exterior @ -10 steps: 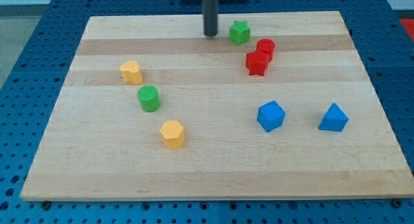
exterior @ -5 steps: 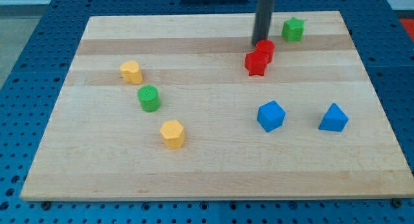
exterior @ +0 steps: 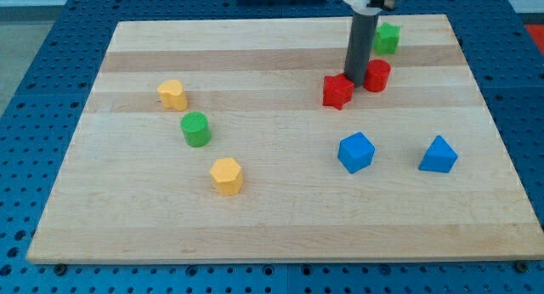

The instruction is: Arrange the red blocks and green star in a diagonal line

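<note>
Lying near the view's top right of the wooden board [exterior: 255, 217], the red star block [exterior: 337, 91], the red cylinder [exterior: 376, 75] and the green star [exterior: 388, 38] climb in a rough slant toward the upper right. My tip [exterior: 354, 78] stands between the two red blocks, seemingly touching both; being a bare rod, it grips nothing.

Pale striped wooden worktop [exterior: 280, 217] on blue pegboard [exterior: 34, 56]; red star block [exterior: 337, 91], red cylinder [exterior: 376, 75], green star [exterior: 388, 38], green cylinder [exterior: 196, 129], two yellow blocks [exterior: 172, 94] [exterior: 227, 176], two blue blocks [exterior: 356, 152] [exterior: 439, 155].
</note>
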